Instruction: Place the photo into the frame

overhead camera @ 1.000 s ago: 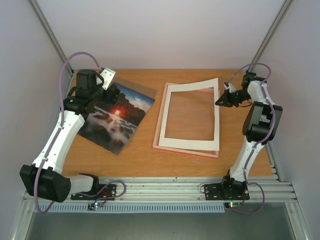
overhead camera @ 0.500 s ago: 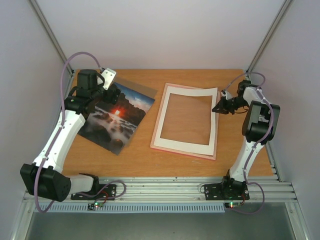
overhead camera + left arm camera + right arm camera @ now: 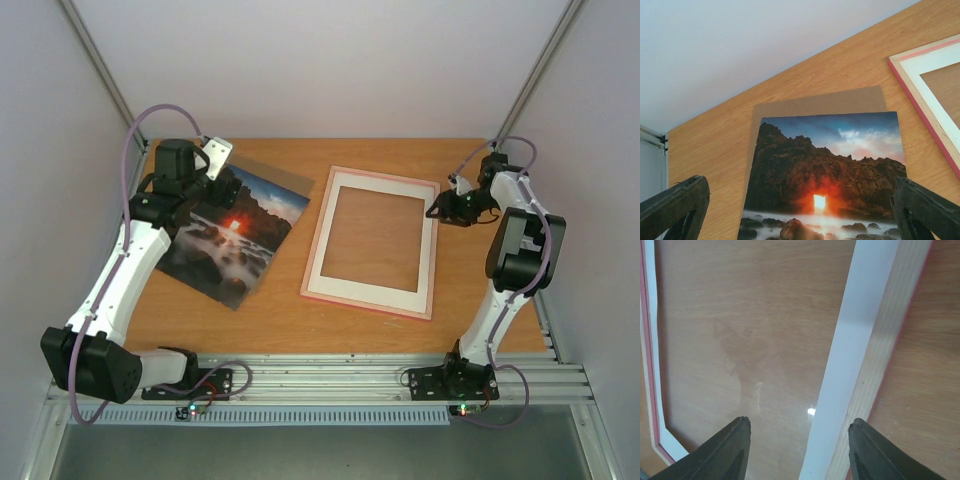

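The photo (image 3: pixel 235 235) lies face up on the left half of the table (image 3: pixel 280 312), turned at a slant, its red-orange sun near the middle of the print. It rests on a brown backing board (image 3: pixel 288 177), and only a strip of the board shows past the photo's far edge. The left gripper (image 3: pixel 222 170) hangs over the photo's far-left corner with its claw fully released. In the left wrist view its two dark fingers (image 3: pixel 675 210) stand wide apart at the bottom corners with nothing between them, and the print and the board lie below. The frame (image 3: pixel 317 245) lies flat on the right half of the table, apart from the photo, with bare wood between them. Its thin pink edge runs around a white inner border (image 3: pixel 425 250), and the table's grain shows through the clear pane. The right gripper (image 3: pixel 440 208) is at the far end of the frame's right side, pointing left towards it. Its claw is released too. In the right wrist view the fingers (image 3: pixel 732 450) are parted and straddle the white border, one over the pane and the other over the frame's outer edge, gripping nothing.
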Motion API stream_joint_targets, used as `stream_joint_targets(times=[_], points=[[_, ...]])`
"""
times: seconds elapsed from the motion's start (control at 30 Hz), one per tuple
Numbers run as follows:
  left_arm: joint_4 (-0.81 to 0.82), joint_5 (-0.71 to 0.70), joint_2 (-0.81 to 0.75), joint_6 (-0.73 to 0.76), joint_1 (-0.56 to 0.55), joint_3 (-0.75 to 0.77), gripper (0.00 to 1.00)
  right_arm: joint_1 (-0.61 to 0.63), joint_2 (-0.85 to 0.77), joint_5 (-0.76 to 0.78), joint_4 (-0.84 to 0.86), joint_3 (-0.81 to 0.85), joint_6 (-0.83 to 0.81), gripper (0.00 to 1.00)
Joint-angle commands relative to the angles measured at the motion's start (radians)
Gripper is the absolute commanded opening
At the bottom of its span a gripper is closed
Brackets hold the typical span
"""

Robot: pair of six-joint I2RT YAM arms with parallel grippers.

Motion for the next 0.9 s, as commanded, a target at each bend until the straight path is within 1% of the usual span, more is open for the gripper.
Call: stream_joint_targets(times=[0.0, 0.2, 0.3, 0.4, 0.53, 0.67, 0.73, 0.87], points=[[0.046, 0.008, -0.008, -0.006, -0.004, -0.022, 0.99, 0.007, -0.061, 0.075, -0.024, 0.014, -0.032, 0.55], [0.046, 0.01, -0.012, -0.002, -0.004, -0.035, 0.99, 0.007, -0.075, 0.089, -0.037, 0.002, -0.066, 0.44], [0.034, 0.01, -0.006, 0.016, -0.004, -0.053, 0.99, 0.015, -0.088, 0.05, -0.037, -0.011, -0.051, 0.44], [-0.018, -0.008, 0.008, 0.063, -0.004, -0.08, 1.0, 0.042, -0.128, 0.029, -0.019, -0.036, -0.043, 0.45], [-0.035, -0.082, 0.013, 0.126, -0.004, -0.18, 0.99, 0.088, -0.193, 0.017, 0.017, -0.076, -0.032, 0.47], [-0.053, -0.099, -0.006, 0.215, -0.006, -0.299, 0.99, 0.139, -0.243, 0.004, 0.034, -0.102, -0.032, 0.47], [-0.057, -0.093, -0.042, 0.28, -0.006, -0.369, 0.99, 0.162, -0.263, -0.001, 0.036, -0.111, -0.032, 0.47], [-0.071, -0.035, -0.184, 0.451, -0.007, -0.512, 0.99, 0.198, -0.292, -0.004, 0.053, -0.134, -0.018, 0.47]])
